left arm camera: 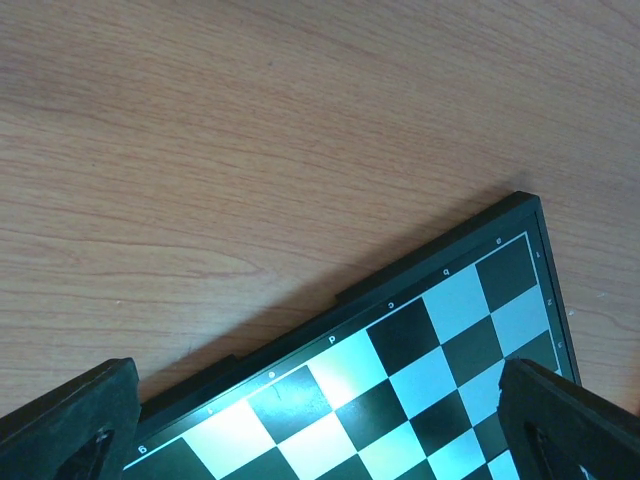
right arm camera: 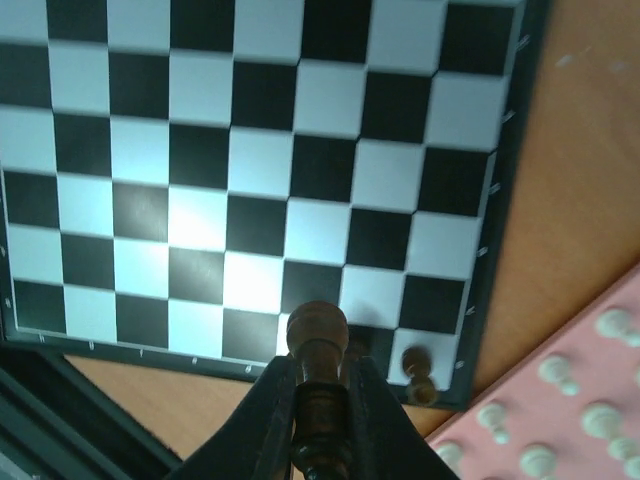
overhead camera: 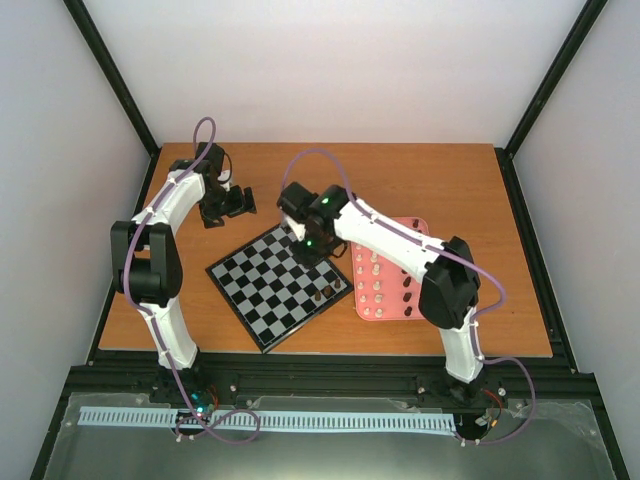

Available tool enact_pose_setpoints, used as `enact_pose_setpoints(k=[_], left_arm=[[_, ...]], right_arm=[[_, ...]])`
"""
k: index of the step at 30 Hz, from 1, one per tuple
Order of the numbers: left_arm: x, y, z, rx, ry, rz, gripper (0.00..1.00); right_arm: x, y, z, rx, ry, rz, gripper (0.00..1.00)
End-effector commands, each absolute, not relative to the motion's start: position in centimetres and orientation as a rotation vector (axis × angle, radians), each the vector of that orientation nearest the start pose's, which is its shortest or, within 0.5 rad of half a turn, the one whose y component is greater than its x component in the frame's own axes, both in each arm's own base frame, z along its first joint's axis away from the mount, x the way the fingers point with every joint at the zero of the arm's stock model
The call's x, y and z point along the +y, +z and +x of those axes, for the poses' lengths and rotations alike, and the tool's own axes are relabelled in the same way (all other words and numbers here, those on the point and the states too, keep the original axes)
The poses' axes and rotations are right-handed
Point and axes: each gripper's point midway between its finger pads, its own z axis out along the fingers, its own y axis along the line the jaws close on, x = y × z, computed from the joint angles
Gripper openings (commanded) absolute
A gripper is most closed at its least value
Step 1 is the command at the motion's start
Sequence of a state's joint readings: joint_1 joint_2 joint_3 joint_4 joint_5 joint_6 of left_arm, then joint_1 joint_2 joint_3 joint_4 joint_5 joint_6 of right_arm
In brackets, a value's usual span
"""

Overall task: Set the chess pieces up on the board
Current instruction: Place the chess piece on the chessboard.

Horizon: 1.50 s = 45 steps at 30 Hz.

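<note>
The board [overhead camera: 272,285] lies at the table's middle, turned diagonally. My right gripper [overhead camera: 309,248] hovers over its far right side, shut on a dark brown piece [right arm camera: 318,335] held upright between the fingers [right arm camera: 270,400]. Three dark brown pieces [overhead camera: 322,294] stand on the board's right corner; one shows in the right wrist view [right arm camera: 418,372]. My left gripper [overhead camera: 226,205] is open and empty just beyond the board's far left edge [left arm camera: 400,290], with its pads [left arm camera: 70,420] wide apart. Cream-white pieces [overhead camera: 377,283] and dark ones [overhead camera: 408,291] stand in the pink tray [overhead camera: 418,228].
The pink tray lies right of the board, touching its corner, and shows in the right wrist view [right arm camera: 590,370]. Bare wooden table [overhead camera: 440,180] surrounds both. Black frame posts stand at the far corners.
</note>
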State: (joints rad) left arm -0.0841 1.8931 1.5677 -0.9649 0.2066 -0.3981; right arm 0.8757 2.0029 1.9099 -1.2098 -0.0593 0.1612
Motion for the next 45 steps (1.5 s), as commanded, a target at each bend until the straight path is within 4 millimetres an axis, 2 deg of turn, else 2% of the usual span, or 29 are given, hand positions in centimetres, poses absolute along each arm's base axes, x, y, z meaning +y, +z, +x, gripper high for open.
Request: enact_pose_setpoints(k=[1, 10, 13, 21, 29, 45], left_arm=[[-6.7, 12.3, 42.2, 2.824, -0.369, -0.419, 1.0], [-6.4, 13.0, 42.0, 2.8, -0.356, -0.42, 1.0], [-6.4, 13.3, 42.0, 2.794, -0.355, -0.417, 1.0], [-6.5, 13.9, 41.9, 2.778, -0.364, -0.412, 1.0], [-6.5, 13.6, 41.8, 2.78, -0.368, -0.411, 1.0], [-6.7, 13.1, 42.1, 2.794, -0.377, -0.411, 1.0]], right_arm=[[36.0, 12.9, 23.8, 2.796, 0.269, -1.151, 0.03], [37.8, 10.3, 20.2, 2.789, 0.286, -1.283, 0.03], [37.9, 9.5, 19.5, 2.8, 0.251, -1.294, 0.03], [36.6, 7.9, 19.7, 2.845, 0.139, -1.236, 0.03], [36.0, 6.4, 19.7, 2.854, 0.099, -1.241, 0.03], [35.6, 5.1, 20.2, 2.862, 0.071, -1.246, 0.03]])
